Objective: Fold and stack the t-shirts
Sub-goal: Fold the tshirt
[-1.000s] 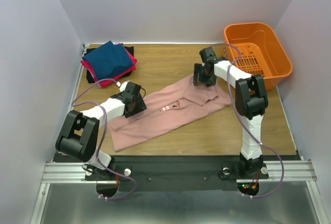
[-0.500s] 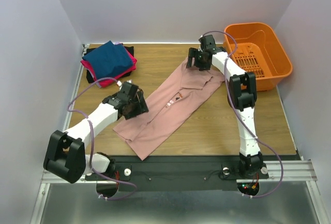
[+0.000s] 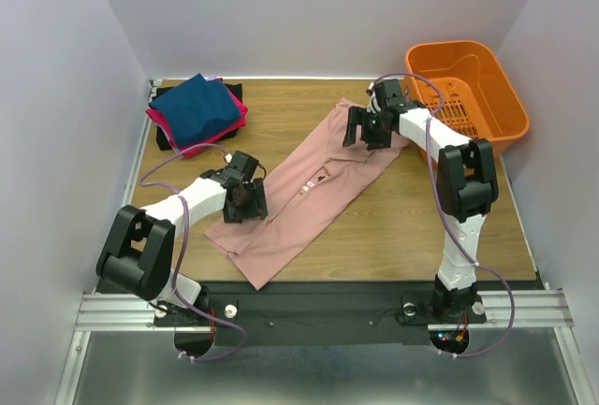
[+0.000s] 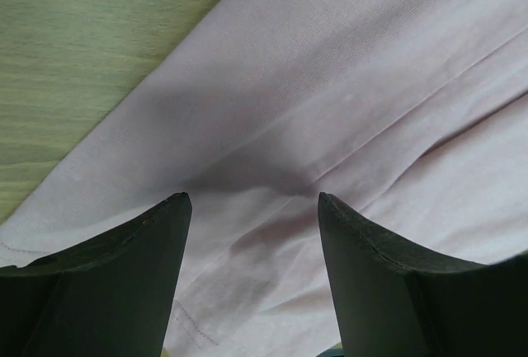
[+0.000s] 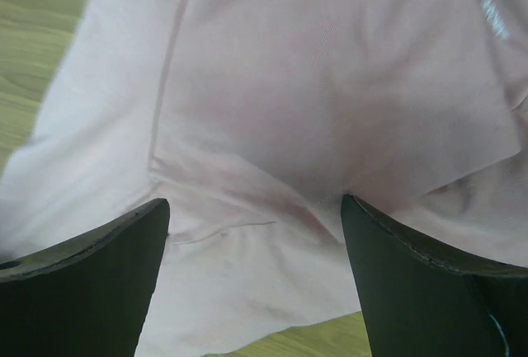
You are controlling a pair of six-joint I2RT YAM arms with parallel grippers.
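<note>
Right gripper [image 3: 367, 132] drew back, spread | left gripper [image 3: 245, 204] spread | pink t-shirt [image 3: 314, 185] flat under both

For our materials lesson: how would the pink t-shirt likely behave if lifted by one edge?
Probably floppy: the pink t-shirt lies flat with soft creases. Likely light, since the cloth looks thin. Pushed, it would probably bunch rather than slide whole.

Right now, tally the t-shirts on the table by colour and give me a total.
dusty-pink t-shirt, spread out flat: 1
navy-blue t-shirt, folded, top of the stack: 1
magenta t-shirt, folded, under the navy one: 1
black t-shirt, folded, bottom of the stack: 1
Total: 4
</note>
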